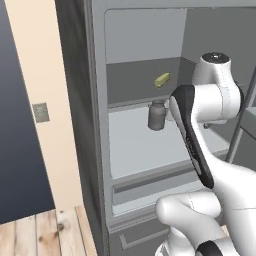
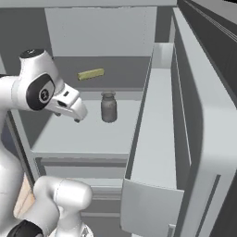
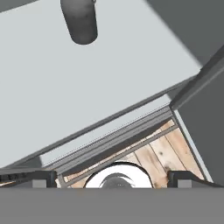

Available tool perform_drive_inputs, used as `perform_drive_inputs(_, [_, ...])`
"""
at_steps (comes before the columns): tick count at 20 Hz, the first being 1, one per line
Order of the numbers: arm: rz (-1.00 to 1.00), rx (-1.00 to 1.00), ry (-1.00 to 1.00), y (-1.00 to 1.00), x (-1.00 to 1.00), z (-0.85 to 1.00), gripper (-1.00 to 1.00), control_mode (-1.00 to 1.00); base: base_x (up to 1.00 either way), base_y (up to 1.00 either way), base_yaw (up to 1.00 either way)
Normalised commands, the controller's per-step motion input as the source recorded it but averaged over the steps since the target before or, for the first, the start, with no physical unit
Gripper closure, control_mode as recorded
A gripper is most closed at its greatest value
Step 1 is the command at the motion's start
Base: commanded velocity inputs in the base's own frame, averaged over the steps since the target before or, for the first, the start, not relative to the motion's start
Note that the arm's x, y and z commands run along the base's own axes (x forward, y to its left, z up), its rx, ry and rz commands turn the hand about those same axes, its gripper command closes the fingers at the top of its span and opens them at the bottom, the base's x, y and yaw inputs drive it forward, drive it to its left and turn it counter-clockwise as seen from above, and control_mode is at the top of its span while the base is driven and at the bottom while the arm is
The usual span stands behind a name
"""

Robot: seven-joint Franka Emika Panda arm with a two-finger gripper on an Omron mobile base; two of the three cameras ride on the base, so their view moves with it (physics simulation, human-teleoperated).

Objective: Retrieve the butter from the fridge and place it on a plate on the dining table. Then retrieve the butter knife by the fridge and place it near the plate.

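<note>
The fridge (image 1: 80,100) stands open, its door (image 2: 185,115) swung out to the right. The butter (image 1: 162,79) (image 2: 90,74), a small pale-yellow stick, lies on the upper shelf near the back. My gripper (image 2: 79,118) (image 3: 113,178) hangs over the front of the lower shelf, below the butter and to its left in the right base view. It points down at the shelf's front edge. It is open, with nothing between its fingertips (image 3: 43,177). The plate, dining table and butter knife are out of view.
A grey lidded jar (image 1: 157,116) (image 2: 109,107) (image 3: 79,19) stands on the lower shelf (image 2: 92,134), just right of my hand. Door bins (image 2: 152,139) jut from the open door. Wooden floor (image 1: 45,232) and a beige wall (image 1: 40,100) lie left of the fridge.
</note>
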Motion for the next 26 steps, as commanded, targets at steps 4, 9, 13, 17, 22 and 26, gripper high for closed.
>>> perform_drive_inputs(4, [-0.21, -0.07, -0.25, 0.22, 0.30, 0.62, -1.00, -1.00, 0.00, 0.00, 0.00])
perform_drive_inputs(9, [-0.20, -0.04, -0.40, 0.06, 0.50, 0.46, -1.00, -1.00, 0.00, 0.00, 0.00])
perform_drive_inputs(13, [-0.09, -0.01, -0.14, 0.00, 0.38, 0.53, -1.00, -1.00, 0.00, 0.00, 0.00])
perform_drive_inputs(17, [0.00, 0.00, 0.04, -0.02, 0.45, 0.37, -1.00, -1.00, 0.00, 0.00, 0.00])
perform_drive_inputs(22, [-0.01, 0.00, 0.00, -0.02, 0.59, 0.00, -1.00, -1.00, 0.00, 0.00, 0.00])
perform_drive_inputs(26, [-0.02, 0.00, 0.00, 0.00, 0.68, -0.05, -1.00, -1.00, 0.00, 0.00, 0.00])
